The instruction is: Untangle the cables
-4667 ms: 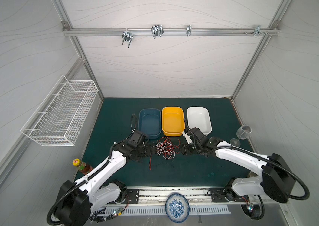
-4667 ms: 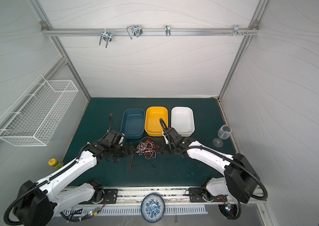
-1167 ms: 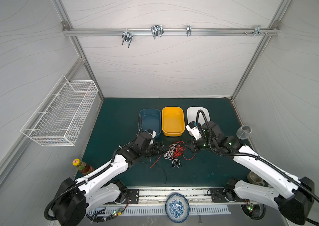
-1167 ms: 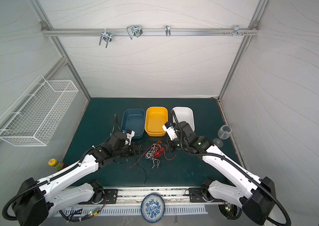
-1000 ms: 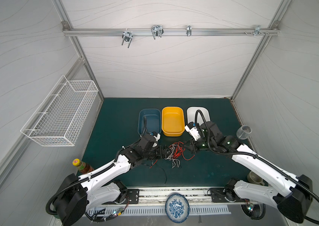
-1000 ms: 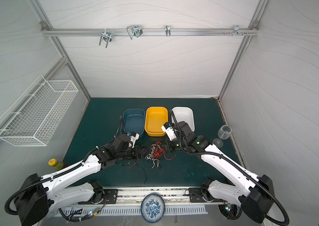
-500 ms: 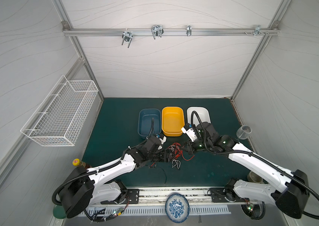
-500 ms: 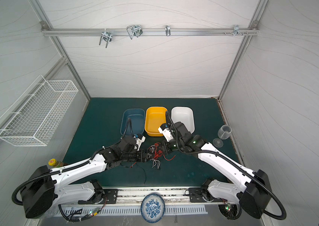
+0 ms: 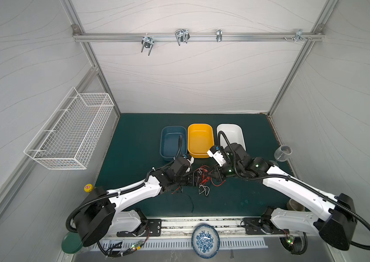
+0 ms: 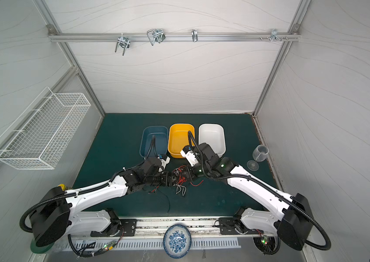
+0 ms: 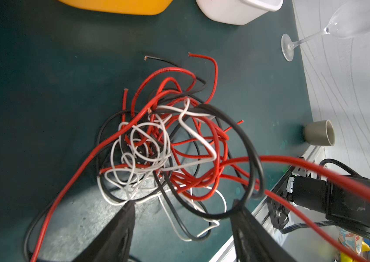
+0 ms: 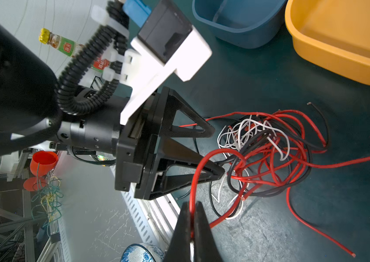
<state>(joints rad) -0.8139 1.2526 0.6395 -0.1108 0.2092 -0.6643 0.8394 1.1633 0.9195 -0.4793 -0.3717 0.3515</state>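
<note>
The cables (image 9: 202, 175) (image 10: 180, 175) lie as one tangled heap of red, white and black wires on the green mat, between my two grippers. My left gripper (image 11: 184, 204) (image 9: 197, 179) is open at the heap's edge. A black loop (image 11: 211, 214) and a white strand run between its fingers, and the loop rests against one fingertip (image 11: 238, 204). My right gripper (image 12: 192, 204) (image 9: 214, 175) is shut on a red cable (image 12: 194, 177) that rises out of the heap. The right wrist view also shows the left gripper (image 12: 219, 153) with its fingers apart beside the cables (image 12: 268, 147).
A blue bin (image 9: 162, 145), a yellow bin (image 9: 200, 138) and a white bin (image 9: 229, 133) stand in a row just behind the heap. A wine glass (image 9: 282, 153) stands by the right wall, a grey cup (image 9: 294, 205) sits near the right arm's base, and a bottle (image 9: 88, 187) stands at the left.
My left gripper has pushed rightward into the heap while its jaws narrowed. The right gripper has drifted left, still shut on the red cable.
</note>
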